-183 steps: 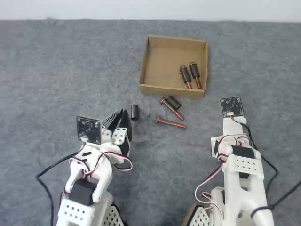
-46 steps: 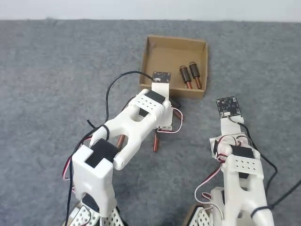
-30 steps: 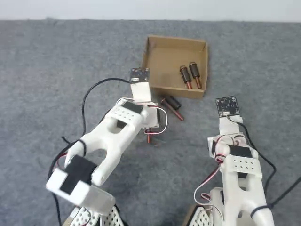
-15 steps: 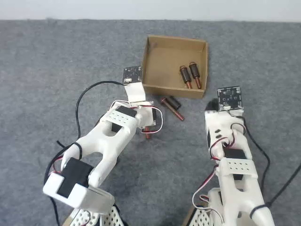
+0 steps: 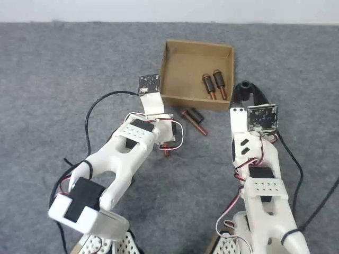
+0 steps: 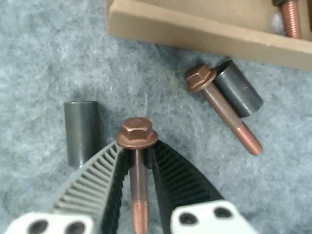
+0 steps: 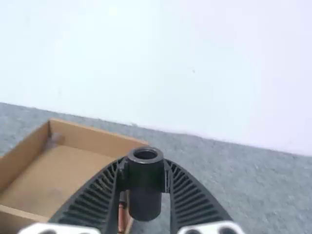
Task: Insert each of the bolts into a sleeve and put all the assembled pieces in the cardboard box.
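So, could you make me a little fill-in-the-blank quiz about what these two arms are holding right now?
1. The left gripper is shut on a copper-coloured ____.
2. The right gripper is shut on a dark, hollow ____.
3. The cardboard box holds ____ assembled pieces.

Missing words: bolt; sleeve; two.

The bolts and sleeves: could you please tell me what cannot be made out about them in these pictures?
High view: the left arm covers most of the held bolt; just its tip pokes out.
Left wrist view: the frame edge cuts off the cardboard box and the boxed bolt.
Right wrist view: the held sleeve and the right gripper's fingers hide most of the box's contents.
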`<action>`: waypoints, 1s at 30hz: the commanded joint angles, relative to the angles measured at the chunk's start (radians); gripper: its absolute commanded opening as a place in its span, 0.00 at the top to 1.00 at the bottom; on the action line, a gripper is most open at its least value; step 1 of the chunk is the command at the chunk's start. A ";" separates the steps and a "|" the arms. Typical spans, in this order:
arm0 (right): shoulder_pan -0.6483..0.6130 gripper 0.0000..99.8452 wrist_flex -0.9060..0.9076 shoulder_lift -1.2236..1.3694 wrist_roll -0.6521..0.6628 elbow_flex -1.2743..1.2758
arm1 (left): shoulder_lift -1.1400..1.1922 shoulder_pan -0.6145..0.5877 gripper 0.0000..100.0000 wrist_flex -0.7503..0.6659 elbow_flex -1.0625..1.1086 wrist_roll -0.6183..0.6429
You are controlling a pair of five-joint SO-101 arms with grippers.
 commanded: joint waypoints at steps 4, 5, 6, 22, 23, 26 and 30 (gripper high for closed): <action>-0.051 0.99 -0.031 0.102 -0.014 -0.091 | -0.071 -0.008 0.99 -0.026 -0.005 -0.011; -0.051 0.99 -0.031 0.143 -0.018 -0.117 | -0.071 -0.008 0.99 -0.026 -0.005 -0.011; -0.051 0.99 -0.031 0.188 -0.018 -0.146 | -0.071 -0.008 0.99 -0.026 -0.005 -0.011; -0.099 0.99 -0.862 0.878 -0.020 -0.265 | -0.072 -0.008 0.99 -0.028 -0.005 -0.012; -0.099 0.99 -0.901 0.917 -0.020 -0.265 | -0.072 -0.008 0.99 -0.028 -0.005 -0.012; -0.101 0.99 -1.012 1.029 -0.020 -0.261 | -0.072 -0.008 0.99 -0.028 -0.007 -0.012; -0.102 0.99 -1.147 1.159 -0.020 -0.256 | -0.071 -0.008 0.99 -0.028 -0.008 -0.012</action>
